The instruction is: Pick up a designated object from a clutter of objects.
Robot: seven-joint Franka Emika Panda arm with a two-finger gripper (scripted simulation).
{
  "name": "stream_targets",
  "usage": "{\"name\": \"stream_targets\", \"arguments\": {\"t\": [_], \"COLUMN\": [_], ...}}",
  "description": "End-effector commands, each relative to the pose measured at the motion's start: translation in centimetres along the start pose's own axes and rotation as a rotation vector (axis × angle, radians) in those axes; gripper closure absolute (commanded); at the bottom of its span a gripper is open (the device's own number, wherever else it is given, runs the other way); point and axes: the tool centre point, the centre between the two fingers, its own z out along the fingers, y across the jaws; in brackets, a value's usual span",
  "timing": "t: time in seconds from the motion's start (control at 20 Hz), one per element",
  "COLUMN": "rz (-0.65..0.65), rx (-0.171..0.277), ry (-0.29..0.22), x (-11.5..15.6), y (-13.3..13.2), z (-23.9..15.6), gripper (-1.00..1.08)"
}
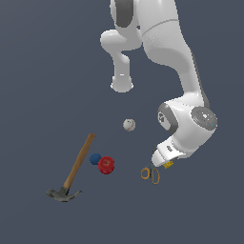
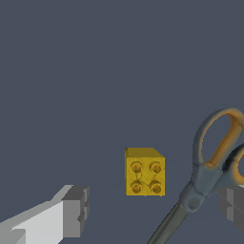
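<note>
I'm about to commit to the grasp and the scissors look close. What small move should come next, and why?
Probably shift a little away from the scissors, then lower straight down. In the wrist view the gripper is open, and the yellow block lies between the fingers, not yet level with them. The far finger sits right by the scissors' handle, so closing now might snag it.

Studded yellow block point(image 2: 145, 172) on floor, just beside scissors point(image 2: 208, 175)

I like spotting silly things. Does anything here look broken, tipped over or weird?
Nothing looks broken or spilled. The only crowded spot: the scissors lie right beside the yellow block, near one finger of the open claw.
</note>
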Motion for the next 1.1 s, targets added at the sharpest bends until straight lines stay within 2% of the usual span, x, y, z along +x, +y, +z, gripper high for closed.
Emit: {"name": "stream_targets", "arguments": {"t": [0.0, 0.6, 0.85, 0.9, 1.05], "rz": [0.0, -0.001, -0.001, -0.001, -0.001], "rx": [0.0, 0.0, 0.0, 0.0, 0.0], "ry": [0.001, 0.002, 0.002, 0.002, 0.002], "x": [0.0, 0.0, 0.1, 0.1, 0.1], "y": [0.0, 0.0, -0.1, -0.1, -0.1], "z": [0.0, 4.6, 5.1, 5.1, 5.1], "gripper": [-0.92, -0.92, -0.92, 1.08, 1.08]}}
